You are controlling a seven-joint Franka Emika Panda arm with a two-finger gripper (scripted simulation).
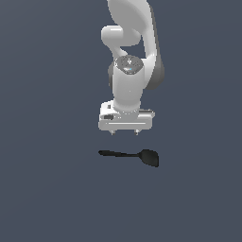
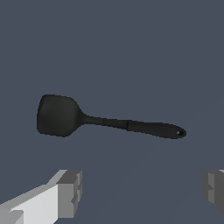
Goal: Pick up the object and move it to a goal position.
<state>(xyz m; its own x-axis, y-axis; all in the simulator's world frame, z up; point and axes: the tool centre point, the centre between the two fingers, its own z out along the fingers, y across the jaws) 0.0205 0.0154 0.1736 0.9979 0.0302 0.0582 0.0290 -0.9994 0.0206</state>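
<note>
The black spatula point(image 1: 130, 156) lies flat, low in the middle of the frame. The gripper point(image 1: 125, 133) hangs above it, fingers wide apart, holding nothing.

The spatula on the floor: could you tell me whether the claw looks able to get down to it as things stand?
Probably yes. The claw hangs open above the spatula, nothing lies between them, and its fingers are spread wider than the thin handle.
</note>
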